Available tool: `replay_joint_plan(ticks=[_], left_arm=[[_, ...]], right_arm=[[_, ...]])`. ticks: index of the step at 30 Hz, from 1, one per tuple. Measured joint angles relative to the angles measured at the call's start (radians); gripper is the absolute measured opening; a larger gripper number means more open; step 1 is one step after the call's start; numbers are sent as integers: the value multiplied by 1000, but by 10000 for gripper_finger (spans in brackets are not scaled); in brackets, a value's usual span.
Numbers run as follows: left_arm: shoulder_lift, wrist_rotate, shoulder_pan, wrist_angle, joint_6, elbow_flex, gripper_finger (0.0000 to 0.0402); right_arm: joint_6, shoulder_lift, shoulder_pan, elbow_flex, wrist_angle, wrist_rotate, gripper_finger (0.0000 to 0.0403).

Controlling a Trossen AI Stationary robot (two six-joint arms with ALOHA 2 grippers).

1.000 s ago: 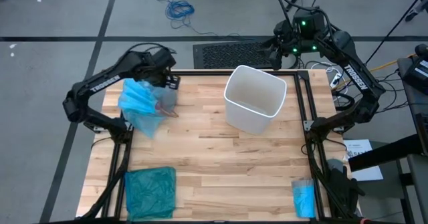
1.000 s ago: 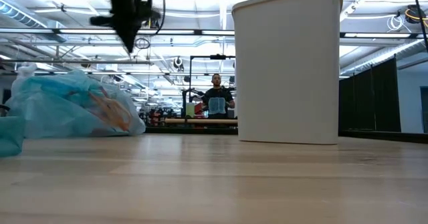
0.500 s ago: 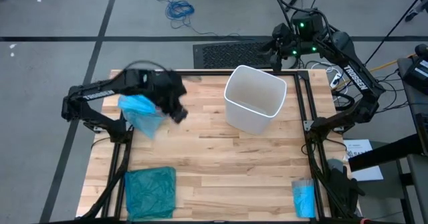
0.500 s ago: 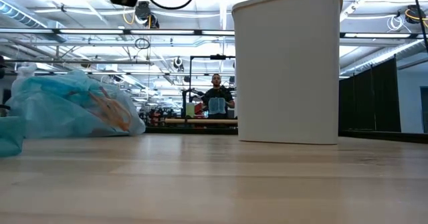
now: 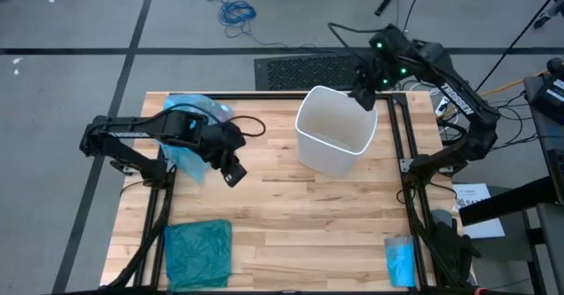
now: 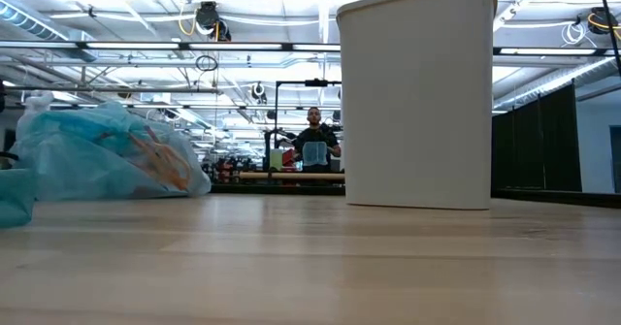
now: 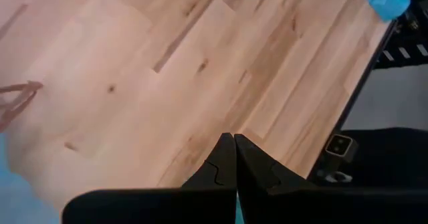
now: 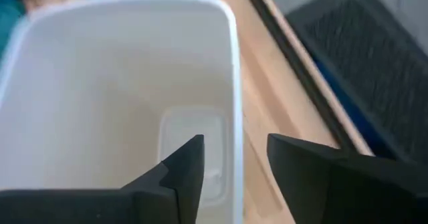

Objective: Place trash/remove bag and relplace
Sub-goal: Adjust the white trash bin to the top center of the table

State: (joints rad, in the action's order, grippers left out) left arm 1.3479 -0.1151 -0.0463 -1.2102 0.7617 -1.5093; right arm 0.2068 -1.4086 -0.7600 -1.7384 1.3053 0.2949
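Observation:
The light blue bag (image 5: 183, 145) lies slumped on the table's far left part, and brown scraps and something red show through it (image 6: 160, 165). My left gripper (image 5: 233, 173) is shut and empty (image 7: 234, 147), hovering over bare wood just right of the bag. The white bin (image 5: 335, 129) stands upright at the far middle, and its bare bottom (image 8: 190, 134) shows. My right gripper (image 5: 363, 98) hangs open (image 8: 234, 154) above the bin's far right rim (image 8: 234, 97), one finger on each side of the rim's line. It does not touch the rim.
A darker teal bag (image 5: 198, 253) lies at the near left, and a small blue roll (image 5: 399, 261) lies at the near right edge. Bare wood (image 5: 300, 224) spreads across the table's middle and near part. A person (image 6: 313, 136) stands far behind the table.
My left gripper has swung away from above the bag toward the table's middle and near side, staying shut, while the bag has stayed on the table. My right gripper has tipped downward and sunk toward the bin's far right rim.

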Motion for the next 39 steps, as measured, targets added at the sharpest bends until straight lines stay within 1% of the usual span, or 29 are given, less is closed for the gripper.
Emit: replay_joint_plan(ticks=[1, 5, 7, 10, 11, 13, 15, 17, 18, 19, 22, 25, 29, 31, 34, 39], left_arm=[[0, 6, -1, 0, -1, 0, 0], [0, 18, -1, 0, -9, 0, 0], [0, 23, -1, -1, -16, 0, 0], [0, 41, -1, -1, -17, 0, 0], [0, 45, -1, -1, -17, 0, 0], [0, 52, -1, -1, -18, 0, 0], [0, 58, 0, -2, -18, 0, 0], [0, 64, 0, -2, -18, 0, 0], [0, 64, 0, -2, -18, 0, 0], [0, 64, 0, -2, -18, 0, 0], [0, 65, 0, -2, -18, 0, 0], [0, 66, 0, -2, -17, 0, 0], [0, 67, 0, -2, -18, 0, 0], [0, 71, 0, -1, -18, 0, 0], [0, 74, 0, 0, -18, 0, 0], [0, 88, 0, 40, -17, 0, 0]], right_arm=[[4, 0, -10, 21, -1, 13, 167], [7, 1, -33, 104, -5, 147, 199], [7, 0, -33, 153, -5, 140, 211], [-15, 0, -32, 224, -33, 78, 215], [-23, 0, -33, 243, -48, 68, 208], [-44, 0, -32, 272, -83, 70, 176], [-50, 0, -18, 281, -112, 73, 121], [-49, 0, 7, 282, -141, 94, 50], [-48, 0, 21, 281, -149, 108, 27], [-44, 0, 35, 281, -156, 125, 17], [-61, -4, 99, 281, -144, 151, 9], [-70, -4, 166, 282, -154, 147, 3], [-94, -4, 215, 282, -247, 45, 1], [-91, -6, 208, 278, -326, 20, 1], [-100, -45, 177, 248, -435, 16, 1], [-118, -176, 123, 171, -477, 18, 0]])
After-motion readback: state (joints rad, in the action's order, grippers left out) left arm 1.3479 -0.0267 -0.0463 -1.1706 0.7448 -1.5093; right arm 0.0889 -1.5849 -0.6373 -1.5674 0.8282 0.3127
